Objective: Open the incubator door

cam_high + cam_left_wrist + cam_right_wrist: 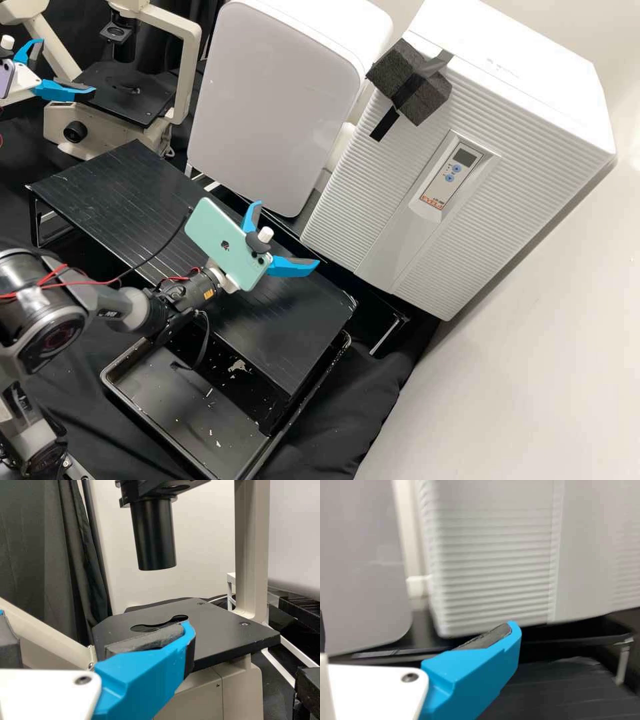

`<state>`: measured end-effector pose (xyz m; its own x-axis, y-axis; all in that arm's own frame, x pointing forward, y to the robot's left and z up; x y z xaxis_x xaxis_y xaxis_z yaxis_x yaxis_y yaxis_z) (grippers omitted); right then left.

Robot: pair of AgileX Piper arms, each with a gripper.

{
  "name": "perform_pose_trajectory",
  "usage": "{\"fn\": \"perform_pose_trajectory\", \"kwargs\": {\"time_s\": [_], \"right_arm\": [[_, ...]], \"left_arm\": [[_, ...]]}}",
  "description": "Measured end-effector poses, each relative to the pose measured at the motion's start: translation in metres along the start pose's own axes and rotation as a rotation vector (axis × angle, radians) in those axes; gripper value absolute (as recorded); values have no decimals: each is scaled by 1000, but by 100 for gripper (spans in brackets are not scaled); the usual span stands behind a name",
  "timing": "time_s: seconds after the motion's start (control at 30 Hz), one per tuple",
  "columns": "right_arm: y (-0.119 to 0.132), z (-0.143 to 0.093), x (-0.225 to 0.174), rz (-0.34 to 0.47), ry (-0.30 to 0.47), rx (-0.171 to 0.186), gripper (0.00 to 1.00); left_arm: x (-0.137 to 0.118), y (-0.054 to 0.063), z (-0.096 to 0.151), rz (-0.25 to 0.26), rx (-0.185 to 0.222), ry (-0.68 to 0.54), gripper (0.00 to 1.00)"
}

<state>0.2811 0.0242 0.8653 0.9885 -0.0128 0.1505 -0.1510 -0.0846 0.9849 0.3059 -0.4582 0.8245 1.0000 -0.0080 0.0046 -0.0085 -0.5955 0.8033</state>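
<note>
The white incubator (373, 200) stands at the right of the high view, its ribbed door closed. A dark foam block (417, 87) is fixed at the door's upper left edge. My right gripper (287, 237) is open over the black stand, below and left of the door, touching nothing. The right wrist view shows the lower ribbed front of the incubator (490, 560) beyond my right gripper (417, 630). At the high view's upper left, my left gripper (65, 67) is open by the microscope; in its wrist view, my left gripper (95, 630) is in front of the microscope stage (225, 630).
A white rounded appliance (273, 100) stands just left of the incubator. The long black stand (133, 200) extends in front of both, with a black tray (167, 400) partly beneath it. A beige microscope (190, 67) is at the back left.
</note>
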Motion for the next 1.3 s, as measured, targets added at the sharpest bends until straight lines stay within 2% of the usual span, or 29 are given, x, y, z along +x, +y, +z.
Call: {"fn": "perform_pose_trajectory", "kwargs": {"time_s": [0.13, 0.3, 0.43, 0.6, 0.67, 0.73, 0.93, 1.13, 1.3], "right_arm": [[26, -7, -3, 95, 42, 30, 100], [51, -24, 3, 181, 110, 40, 100], [66, -39, 11, 219, 152, 37, 100], [77, -51, 22, 222, 141, 43, 100], [80, -56, 27, 227, 136, 63, 100], [83, -60, 32, 237, 122, 66, 100], [89, -70, 45, 247, 105, 34, 100], [91, -78, 54, 270, 90, 27, 100], [81, -85, 54, 285, 47, 17, 100]], "left_arm": [[0, 0, 0, 0, 0, 0, 100], [0, 0, 0, 0, 0, 0, 100], [0, 0, 0, 0, 0, 0, 100], [0, 0, 0, 0, 0, 0, 100], [0, 0, 0, 0, 0, 0, 100], [0, 0, 0, 0, 0, 0, 100], [0, 0, 0, 0, 0, 0, 100], [0, 0, 0, 0, 0, 0, 100], [0, 0, 0, 0, 0, 0, 100]]}}
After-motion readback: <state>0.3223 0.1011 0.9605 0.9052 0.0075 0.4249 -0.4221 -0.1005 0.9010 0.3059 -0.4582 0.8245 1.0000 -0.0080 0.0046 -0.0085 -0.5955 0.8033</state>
